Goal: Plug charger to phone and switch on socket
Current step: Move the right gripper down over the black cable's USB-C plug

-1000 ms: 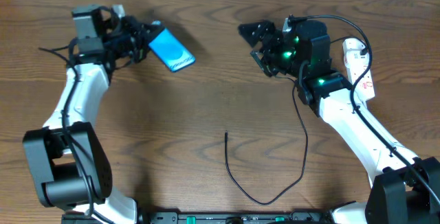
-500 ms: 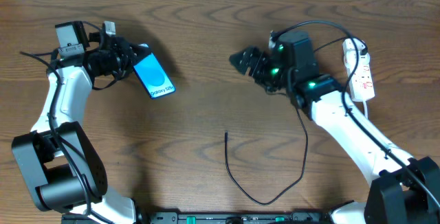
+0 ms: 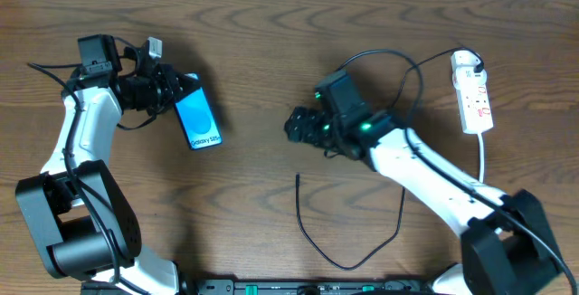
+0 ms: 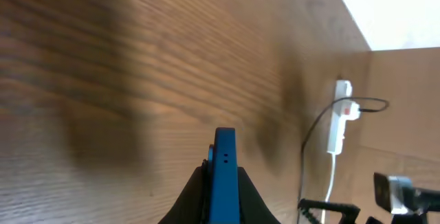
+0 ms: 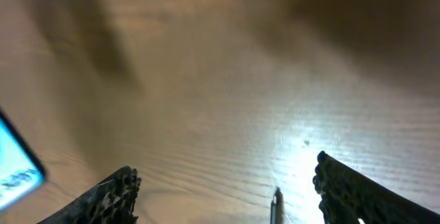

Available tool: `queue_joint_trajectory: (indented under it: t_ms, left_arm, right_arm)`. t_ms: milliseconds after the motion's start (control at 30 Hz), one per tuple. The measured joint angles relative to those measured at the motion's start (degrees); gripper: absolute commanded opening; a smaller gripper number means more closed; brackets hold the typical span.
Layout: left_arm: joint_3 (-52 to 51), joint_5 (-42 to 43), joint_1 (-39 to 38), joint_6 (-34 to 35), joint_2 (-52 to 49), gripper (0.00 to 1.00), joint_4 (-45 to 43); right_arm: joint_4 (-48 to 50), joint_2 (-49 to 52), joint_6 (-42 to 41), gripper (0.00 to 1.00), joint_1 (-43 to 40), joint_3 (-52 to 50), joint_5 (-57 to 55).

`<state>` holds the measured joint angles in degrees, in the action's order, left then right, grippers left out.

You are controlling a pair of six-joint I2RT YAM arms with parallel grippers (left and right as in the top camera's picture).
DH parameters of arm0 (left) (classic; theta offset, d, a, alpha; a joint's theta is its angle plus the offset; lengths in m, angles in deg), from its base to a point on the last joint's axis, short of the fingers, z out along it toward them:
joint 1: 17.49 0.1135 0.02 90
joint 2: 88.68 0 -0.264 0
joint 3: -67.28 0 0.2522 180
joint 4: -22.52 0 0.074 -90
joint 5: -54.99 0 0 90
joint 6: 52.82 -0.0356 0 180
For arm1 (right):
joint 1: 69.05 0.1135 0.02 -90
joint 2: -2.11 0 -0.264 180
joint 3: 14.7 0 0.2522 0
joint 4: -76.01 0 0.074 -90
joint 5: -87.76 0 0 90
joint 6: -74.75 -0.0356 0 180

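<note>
Right now my left hand is clamped on one end of the phone, which sits over the left side of the table with its blue screen facing up and the "Galaxy S25+" text readable. From the left wrist view I see it edge-on between the two fingers, though I cannot tell whether it touches the wood. My right hand hangs near the middle of the table, its own fingers spread wide with nothing between them. The charger lies loose in a loop, its free tip just below that hand and touching neither finger. The socket lies at the far right, well apart from both hands, its white cord trailing toward the robot's base.
</note>
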<state>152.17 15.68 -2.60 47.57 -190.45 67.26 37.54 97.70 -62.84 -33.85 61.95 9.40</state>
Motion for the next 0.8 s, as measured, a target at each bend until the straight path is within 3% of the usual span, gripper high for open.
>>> queue_joint_trajectory:
  t_ms: [367,800]
  left_arm:
    - [0.0,-2.05,0.0,-1.27,0.0,0.08,0.13]
    - [0.0,-2.6,0.0,-1.42,0.0,0.07,0.13]
  right_arm:
    - [-5.29,5.79,0.28,0.66,6.27,0.0,-1.33]
    - [-12.9,5.79,-3.54,0.67,10.43,0.04,-7.28]
